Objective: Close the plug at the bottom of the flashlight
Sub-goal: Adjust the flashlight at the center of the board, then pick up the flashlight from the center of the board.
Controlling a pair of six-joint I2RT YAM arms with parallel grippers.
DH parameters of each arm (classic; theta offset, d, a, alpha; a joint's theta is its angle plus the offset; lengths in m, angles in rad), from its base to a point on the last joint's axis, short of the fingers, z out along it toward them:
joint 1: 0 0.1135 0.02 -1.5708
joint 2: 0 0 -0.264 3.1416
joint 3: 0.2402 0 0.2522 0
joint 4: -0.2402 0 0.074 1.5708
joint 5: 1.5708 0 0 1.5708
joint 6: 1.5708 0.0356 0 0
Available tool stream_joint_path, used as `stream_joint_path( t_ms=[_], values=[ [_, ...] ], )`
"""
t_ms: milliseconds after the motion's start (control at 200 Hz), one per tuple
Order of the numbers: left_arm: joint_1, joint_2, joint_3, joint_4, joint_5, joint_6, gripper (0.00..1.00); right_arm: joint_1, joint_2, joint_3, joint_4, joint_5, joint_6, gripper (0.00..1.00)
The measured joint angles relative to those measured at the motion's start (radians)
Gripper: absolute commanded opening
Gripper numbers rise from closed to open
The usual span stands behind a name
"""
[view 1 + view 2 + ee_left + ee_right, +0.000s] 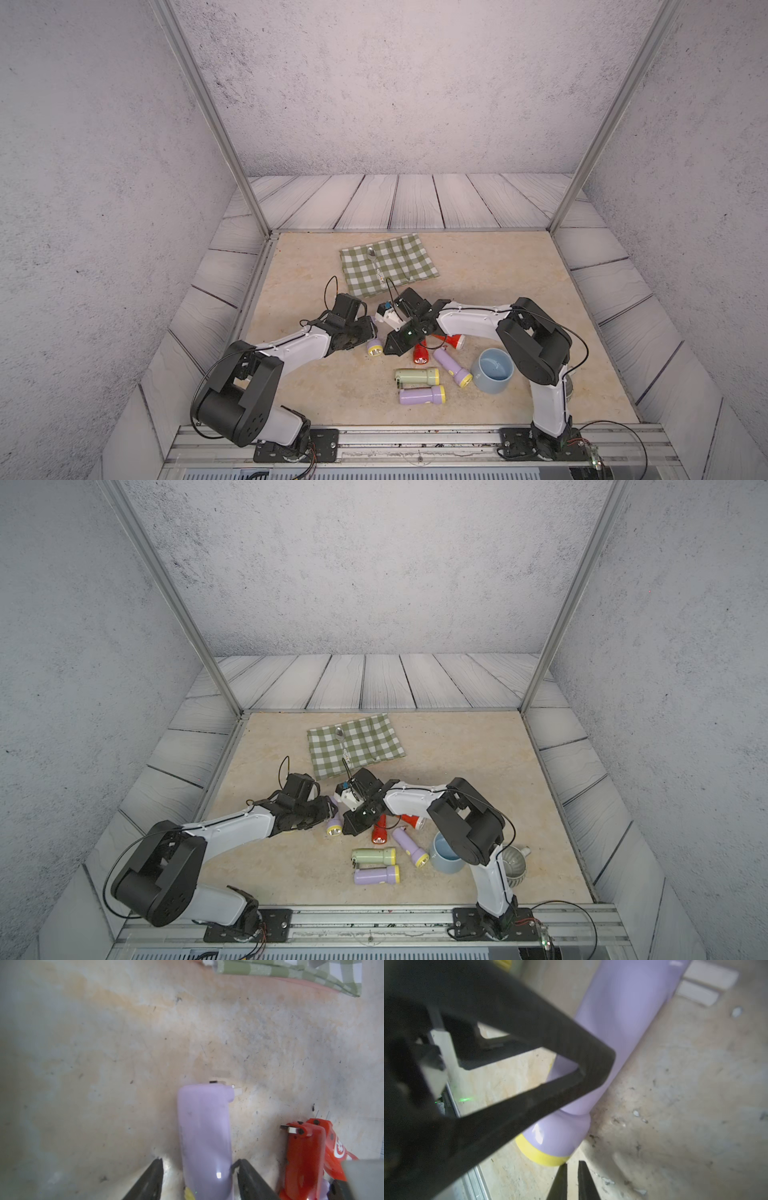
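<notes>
The flashlight [204, 1136] lies at 6 o'clock from the cloth [388, 264]. The left gripper [199, 1161] straddles it, jaws apart, not clamped. The right gripper [573, 1163] is nearly together and empty. The plug [708, 982] shows 2 prongs sticking out, so closing it is not yet done.

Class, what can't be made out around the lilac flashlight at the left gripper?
Lilac plastic flashlight with yellow head: tail plug too small and partly under the left gripper in both top views, blurred in the right wrist view.
Grey ribbed bowl: half hidden behind the right arm in a top view.
Red flashlight: tail under the right gripper in both top views.
</notes>
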Motion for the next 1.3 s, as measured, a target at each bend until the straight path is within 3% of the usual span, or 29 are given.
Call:
stream_joint_path(
  t_ms=[330,591,1001,1121,1301],
  values=[
    [0.000,-0.002,0.113,-0.081,0.014,0.100,0.60,-0.057,-0.146,-0.022,-0.048,0.082,0.024,0.18],
    [0.000,0.090,0.151,-0.161,-0.005,0.153,0.59,-0.145,-0.238,-0.101,-0.093,0.192,0.045,0.24],
    [-0.035,0.255,0.277,-0.194,-0.023,0.191,0.52,-0.163,-0.280,-0.123,-0.111,0.249,0.041,0.27],
    [-0.051,0.275,0.294,-0.195,-0.030,0.198,0.40,-0.170,-0.280,-0.125,-0.117,0.268,0.038,0.27],
    [-0.061,0.275,0.294,-0.185,-0.025,0.217,0.12,-0.189,-0.280,-0.125,-0.122,0.283,0.035,0.27]
  ],
)
